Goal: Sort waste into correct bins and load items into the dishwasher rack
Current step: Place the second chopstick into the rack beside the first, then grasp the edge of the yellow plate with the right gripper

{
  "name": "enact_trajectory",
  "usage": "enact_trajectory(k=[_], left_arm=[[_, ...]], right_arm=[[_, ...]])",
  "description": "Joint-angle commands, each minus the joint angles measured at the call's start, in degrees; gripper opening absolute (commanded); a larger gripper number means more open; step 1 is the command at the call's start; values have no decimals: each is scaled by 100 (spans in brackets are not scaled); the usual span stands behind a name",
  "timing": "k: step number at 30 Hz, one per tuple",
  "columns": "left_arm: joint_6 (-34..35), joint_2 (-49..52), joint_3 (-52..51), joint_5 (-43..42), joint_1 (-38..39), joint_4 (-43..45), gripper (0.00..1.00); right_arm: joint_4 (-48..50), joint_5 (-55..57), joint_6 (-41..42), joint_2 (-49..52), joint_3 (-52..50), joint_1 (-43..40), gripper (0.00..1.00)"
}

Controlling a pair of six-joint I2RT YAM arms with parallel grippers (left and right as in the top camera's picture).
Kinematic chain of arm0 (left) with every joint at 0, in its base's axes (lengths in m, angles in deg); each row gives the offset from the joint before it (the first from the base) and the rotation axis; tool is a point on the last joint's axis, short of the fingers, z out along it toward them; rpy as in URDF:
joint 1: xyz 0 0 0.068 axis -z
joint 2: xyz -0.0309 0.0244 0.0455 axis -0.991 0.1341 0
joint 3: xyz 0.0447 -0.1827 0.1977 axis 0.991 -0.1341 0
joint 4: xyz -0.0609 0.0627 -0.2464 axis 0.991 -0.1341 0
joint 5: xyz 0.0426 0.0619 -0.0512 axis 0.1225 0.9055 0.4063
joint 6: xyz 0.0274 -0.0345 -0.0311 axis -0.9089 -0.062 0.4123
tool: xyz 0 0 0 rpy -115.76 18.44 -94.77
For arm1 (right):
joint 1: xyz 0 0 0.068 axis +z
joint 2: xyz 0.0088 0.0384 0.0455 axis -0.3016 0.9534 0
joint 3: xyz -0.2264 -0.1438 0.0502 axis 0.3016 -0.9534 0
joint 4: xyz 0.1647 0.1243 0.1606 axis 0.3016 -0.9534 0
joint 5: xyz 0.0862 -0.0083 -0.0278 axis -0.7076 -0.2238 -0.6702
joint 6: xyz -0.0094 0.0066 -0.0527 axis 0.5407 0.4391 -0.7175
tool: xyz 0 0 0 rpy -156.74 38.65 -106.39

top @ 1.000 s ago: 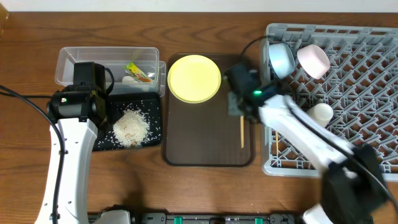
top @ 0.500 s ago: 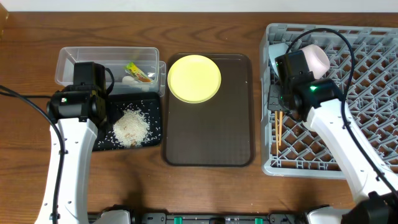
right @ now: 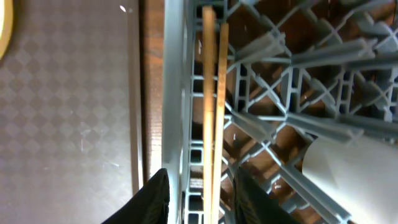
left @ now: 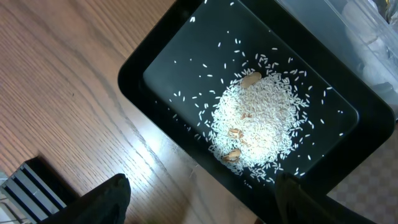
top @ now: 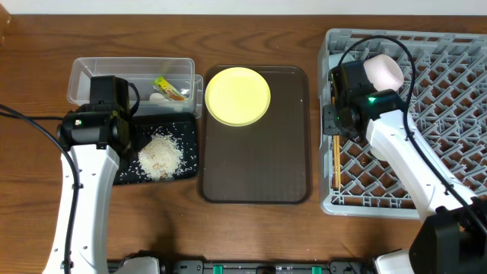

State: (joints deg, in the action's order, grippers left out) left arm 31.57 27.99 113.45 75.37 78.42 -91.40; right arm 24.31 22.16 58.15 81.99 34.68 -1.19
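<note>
**Sorting and loading, late stage.** The wrapper [top: 169, 86] and the white scrap [top: 157, 97] are lying in the clear tub [top: 84, 76], and the rice [top: 160, 156] is sitting heaped in the black tray [top: 125, 176], so the waste is looking sorted. In the rack [top: 456, 114], a pale pink cup [top: 383, 72] is resting near the back-left corner. The bowls cannot be made out under the right arm. The yellow plate [top: 237, 95] is sitting at the far end of the brown serving tray [top: 255, 167], not yet loaded, and is judged to be the main item left.

The chopsticks [right: 211, 93] are lying side by side inside the rack, along its left wall. They are running straight between the fingers of the right gripper [right: 201, 180]. Its jaws are standing parted, with a gap showing on each side of the sticks, so it is gripping nothing.

The left gripper [left: 205, 196] is hovering over the black tray, wide apart and empty.
</note>
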Motion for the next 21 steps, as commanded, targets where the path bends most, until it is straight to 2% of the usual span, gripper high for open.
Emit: enact_trajectory(k=[1,4,9,11,21], left_arm=[[74,37,20,22,-24,-13,77],[74,37,20,22,-24,-13,77],[74,37,20,2,-24,20,77],[72,37,20,-83,-24,52,77],[72,37,20,-125,-24,74,77]], right_arm=[[173,7,-31,-96,11,-52,33],[562,-273,-35,-160,15,-52,36],[1788,-1718,-52,-138,13,57,43],[2236,-1976,-50,-98,13,177,45],[3268,-1121,55,780,13,970,50]])
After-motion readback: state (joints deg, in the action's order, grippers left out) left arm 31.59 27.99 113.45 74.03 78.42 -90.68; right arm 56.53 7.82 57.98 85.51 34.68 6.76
